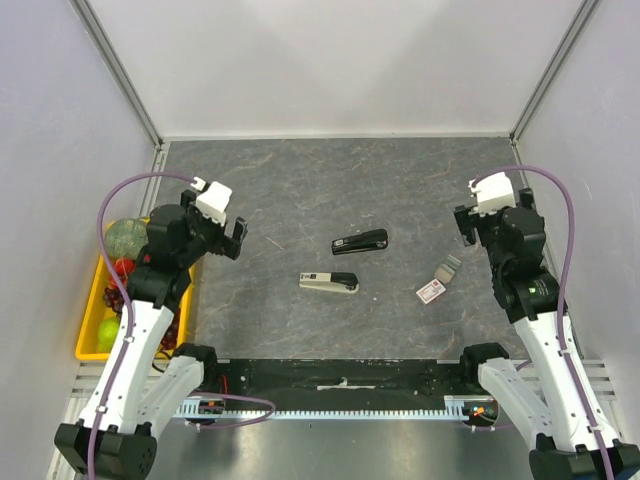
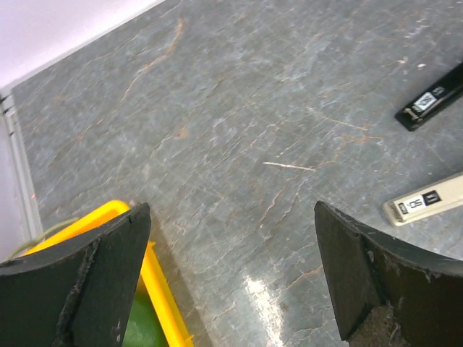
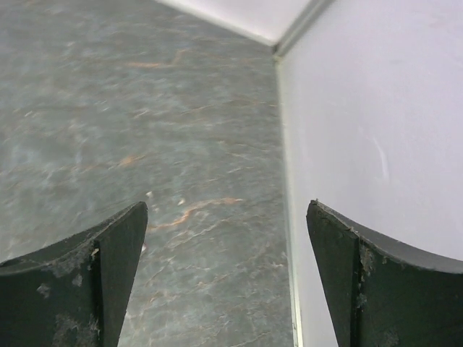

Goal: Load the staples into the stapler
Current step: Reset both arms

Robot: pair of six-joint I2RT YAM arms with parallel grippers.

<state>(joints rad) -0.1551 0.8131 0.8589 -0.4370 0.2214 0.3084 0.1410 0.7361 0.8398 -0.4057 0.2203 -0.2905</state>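
Note:
Two staplers lie mid-table: a black stapler point(image 1: 360, 241) point(image 2: 430, 101) and, just in front of it, a beige stapler point(image 1: 328, 283) point(image 2: 423, 201). The staples box point(image 1: 430, 291), white with red print, rests to their right, with a small grey piece point(image 1: 449, 268) beside it. My left gripper point(image 1: 228, 243) point(image 2: 231, 217) hangs open over the table's left side, well left of the staplers, nothing between its fingers. At the right side, my right gripper point(image 1: 468, 228) point(image 3: 226, 213) is open and empty, behind the box and facing the back wall; its view shows neither staples nor stapler.
A yellow bin point(image 1: 92, 300) point(image 2: 155, 282) holding green and red fruit sits off the table's left edge, under the left arm. White walls point(image 3: 376, 130) enclose the table at back and sides. A thin pale sliver point(image 2: 289, 166) lies on the grey tabletop.

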